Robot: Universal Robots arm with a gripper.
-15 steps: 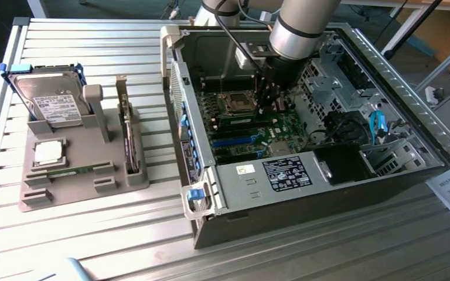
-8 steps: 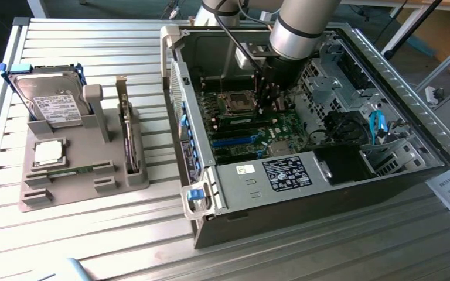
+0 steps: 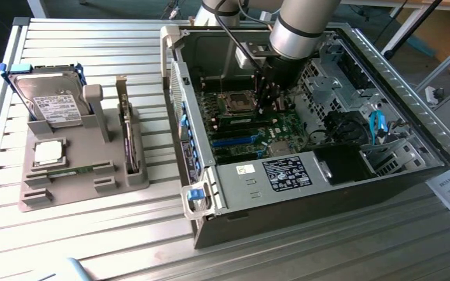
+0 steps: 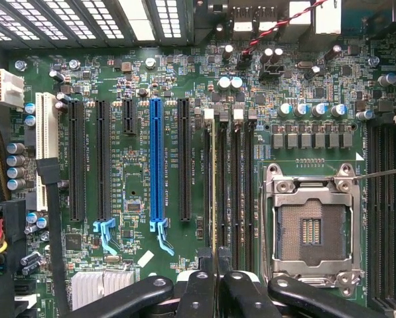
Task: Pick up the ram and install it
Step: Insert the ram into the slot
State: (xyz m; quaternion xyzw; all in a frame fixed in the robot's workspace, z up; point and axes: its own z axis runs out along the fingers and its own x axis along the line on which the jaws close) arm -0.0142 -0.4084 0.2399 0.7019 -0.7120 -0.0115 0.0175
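My gripper (image 3: 266, 107) reaches down into the open computer case (image 3: 233, 193), over the motherboard (image 3: 245, 126) beside the processor socket. In the wrist view its black fingers (image 4: 196, 291) stand close together, shut on the ram (image 4: 214, 185). The ram is seen edge-on as a thin pale line. It runs along one of the black memory slots (image 4: 235, 192) between the long expansion slots and the processor socket (image 4: 310, 228). I cannot tell whether the ram is fully seated in its slot. The fingers hide its near end.
A grey holder tray (image 3: 77, 190) on the slatted table at the exterior view's left carries a silver hard drive (image 3: 53, 104), a square processor chip (image 3: 47, 152) and a green strip (image 3: 72, 171). Cables (image 3: 377, 126) and drive cages crowd the case's right side.
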